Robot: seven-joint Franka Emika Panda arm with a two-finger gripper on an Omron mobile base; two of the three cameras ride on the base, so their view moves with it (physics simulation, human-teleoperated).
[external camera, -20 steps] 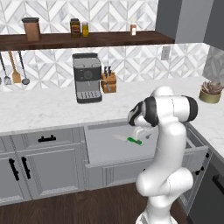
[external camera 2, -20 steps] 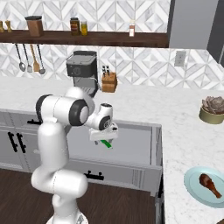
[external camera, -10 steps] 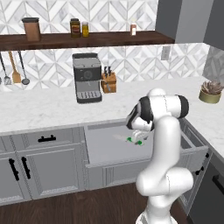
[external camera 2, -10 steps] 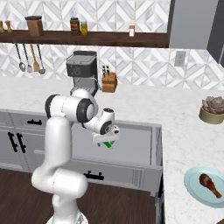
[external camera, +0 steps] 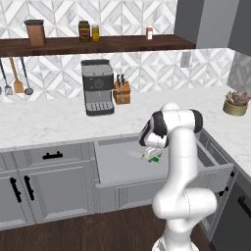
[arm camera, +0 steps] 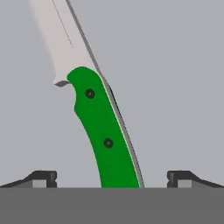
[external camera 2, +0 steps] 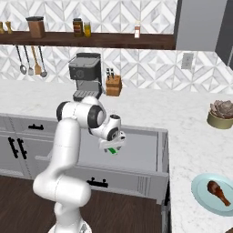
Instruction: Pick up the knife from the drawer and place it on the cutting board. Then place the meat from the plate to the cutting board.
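Note:
The knife (arm camera: 105,135), green-handled with a pale blade, lies flat on the floor of the open grey drawer (external camera: 117,169). My gripper (arm camera: 112,177) hangs just above it, open, with one fingertip on each side of the handle and touching nothing. From the base, the gripper (external camera: 149,151) reaches down into the drawer over the knife (external camera: 153,158). In the right base view the gripper (external camera 2: 112,144) covers most of the knife (external camera 2: 110,150) inside the drawer (external camera 2: 141,157). The meat (external camera 2: 218,192) rests on the pale plate (external camera 2: 200,193) on the counter at the right. The cutting board is out of view.
A coffee machine (external camera: 96,93) and a wooden knife block (external camera: 121,92) stand at the back of the counter. A potted plant (external camera: 236,104) sits at the right. Grey cabinet doors with black handles (external camera: 29,188) lie left of the drawer, and a shelf (external camera: 98,45) runs overhead.
The hand has sunk lower into the drawer, closer to the knife, and the arm's upper joints have shifted with it. The jaws have stayed open and the knife has not moved.

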